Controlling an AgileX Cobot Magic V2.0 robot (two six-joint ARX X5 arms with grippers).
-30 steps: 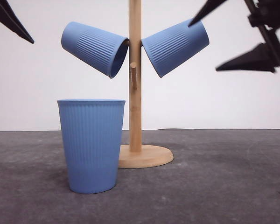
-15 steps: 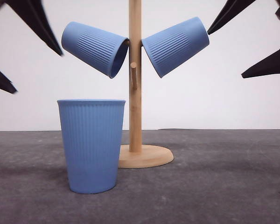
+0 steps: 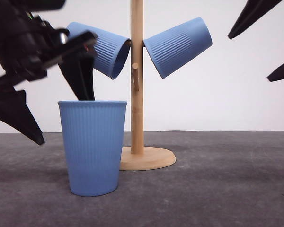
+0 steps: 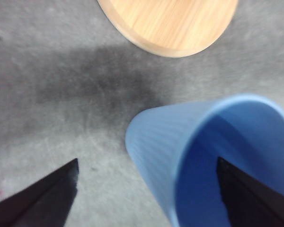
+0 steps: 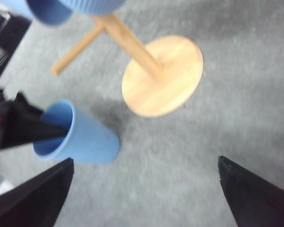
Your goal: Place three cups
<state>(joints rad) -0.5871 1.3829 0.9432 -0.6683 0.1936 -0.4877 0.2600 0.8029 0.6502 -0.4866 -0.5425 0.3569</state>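
White backdrop, grey matte tabletop (image 3: pixel 217 189). A wooden cup tree (image 3: pixel 137 94) is standing mid-table on its round base, and two ribbed light-blue cups are hanging mouth-inward on its pegs: the left hung cup (image 3: pixel 106 49) and the right hung cup (image 3: pixel 177 46). The third cup (image 3: pixel 93 147) is standing upright on the table, near and left of the base, just beside it.

The left gripper (image 3: pixel 61 116) is now dropping in from the upper left, where half a second ago it was only entering frame. Its jaws are spread wide and straddling the standing cup's wall, one finger (image 4: pixel 248 198) inside the mouth, nothing clamped yet.

The right gripper (image 3: pixel 274 45) is pulling back to the upper right, jaws apart and empty.

Judgement: two cups placed; the grasp on the last one is beginning.
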